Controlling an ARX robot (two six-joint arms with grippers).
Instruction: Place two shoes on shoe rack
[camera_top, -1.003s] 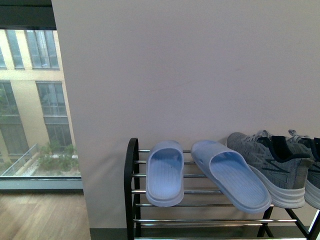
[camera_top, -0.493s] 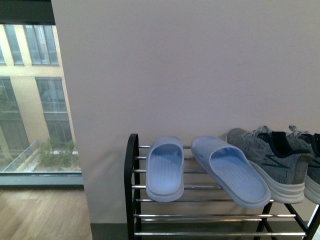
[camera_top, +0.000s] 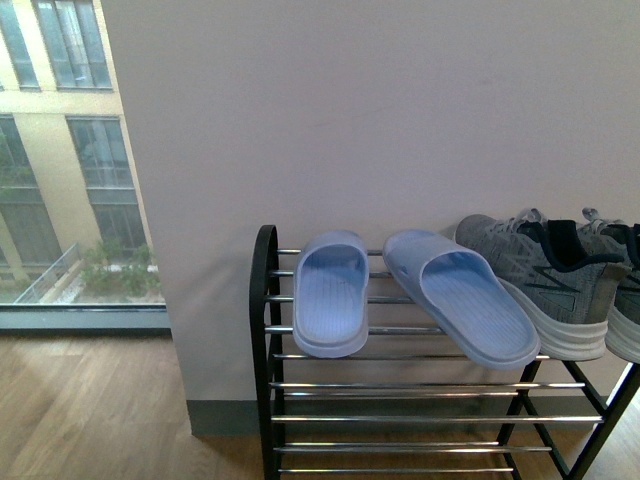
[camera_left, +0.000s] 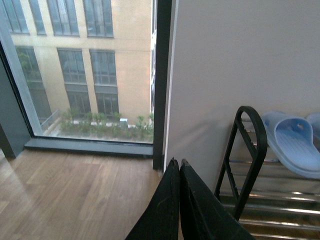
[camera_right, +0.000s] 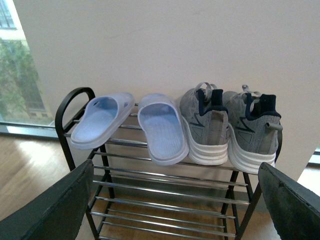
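The rack stands against a pale wall on a wood floor, with a tall window off to the robot's left. All four shoes sit on its top tier of chrome bars. From the front view, the left slide lies straight near the rack's arched left post, its heel end reaching just past the front bar. The right slide lies just beside it, angled so its heel swings toward the sneakers and hangs over the front bar. Next comes the left sneaker, heel toward the camera, touching or nearly touching the angled slide; the right sneaker is cut off at the frame edge there, but the right wrist view shows both sneakers side by side, heels outward. The lower tiers hold nothing visible. The left gripper hangs near the rack's left post, its dark fingers pressed together and holding nothing. The right gripper faces the rack from in front, its fingers spread wide apart at either side of the view, well clear of the shoes.
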